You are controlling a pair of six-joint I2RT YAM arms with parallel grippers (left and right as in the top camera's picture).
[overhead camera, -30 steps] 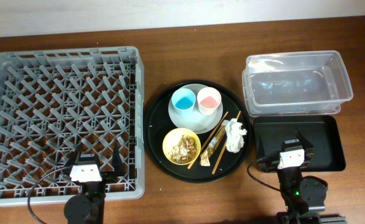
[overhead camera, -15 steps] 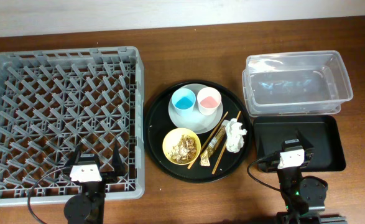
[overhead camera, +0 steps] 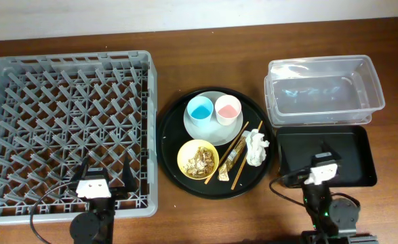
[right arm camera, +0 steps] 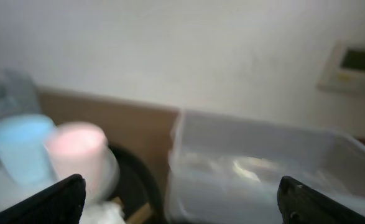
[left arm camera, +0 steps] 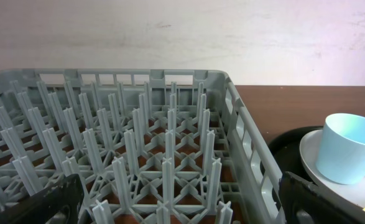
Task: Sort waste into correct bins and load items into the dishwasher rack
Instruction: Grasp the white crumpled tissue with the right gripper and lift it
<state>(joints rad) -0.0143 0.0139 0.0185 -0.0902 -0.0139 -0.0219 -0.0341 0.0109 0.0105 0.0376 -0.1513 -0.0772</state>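
Plainly, the left gripper (overhead camera: pixel 102 173) has its fingers spread wide with nothing between them. It hangs over the near wall of the dishwasher rack (overhead camera: pixel 70 64), right of that wall's middle. The right gripper (right arm camera: pixel 182 202) is likewise spread and empty, above the near left part of the black rectangular tray (overhead camera: pixel 354 163).

Only a narrow strip of table (overhead camera: pixel 205 41) separates the rack's right wall from the round black tray (overhead camera: pixel 168 146). That tray's right rim lies just beside both bins. The clear tub (overhead camera: pixel 273 102) meets the black tray's far edge. Wider bare wood runs along the far side.

On the round tray, the blue cup (overhead camera: pixel 201 108) and pink cup (overhead camera: pixel 228 108) stand side by side on the plate (overhead camera: pixel 209 133). Nearer is the yellow bowl (overhead camera: pixel 185 152), holding flaky scraps (overhead camera: pixel 200 160). The chopsticks (overhead camera: pixel 239 135) slant beside it, flanking a wrapper scrap (overhead camera: pixel 230 163), with the tissue (overhead camera: pixel 255 147) just right of them.

From overhead, the right fingers are hard to make out against the black tray. The right wrist view is blurred. The left wrist view cuts off most of the plate.
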